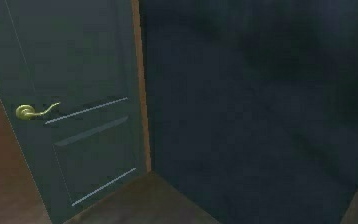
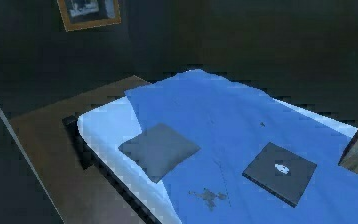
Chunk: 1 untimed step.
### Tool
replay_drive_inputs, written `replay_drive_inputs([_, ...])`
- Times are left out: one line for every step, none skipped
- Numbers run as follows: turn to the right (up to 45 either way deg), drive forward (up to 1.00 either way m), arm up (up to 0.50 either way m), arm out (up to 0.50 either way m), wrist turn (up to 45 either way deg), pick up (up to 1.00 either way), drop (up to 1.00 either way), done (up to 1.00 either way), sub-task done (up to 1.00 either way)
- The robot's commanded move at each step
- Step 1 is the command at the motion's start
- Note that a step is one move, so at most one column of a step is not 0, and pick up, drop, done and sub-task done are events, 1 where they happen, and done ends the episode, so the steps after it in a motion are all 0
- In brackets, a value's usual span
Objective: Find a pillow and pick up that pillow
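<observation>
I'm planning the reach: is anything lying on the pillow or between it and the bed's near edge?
Nothing visible does. The grey pillow lies bare on the blue bed near its edge; a dark flat thing lies apart, toward the arm side view's right.

Dim room, dark in both views.
In the forward view the door and wall lie in deep gloom, and the brass handle catches a glint. In the arm side view the pale sheet at the bed's edge is brightest.
</observation>
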Motion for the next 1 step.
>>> replay_drive_inputs([0.0, 0.00, 0.00, 0.34, 0.0, 0.00, 0.00, 0.00, 0.00])
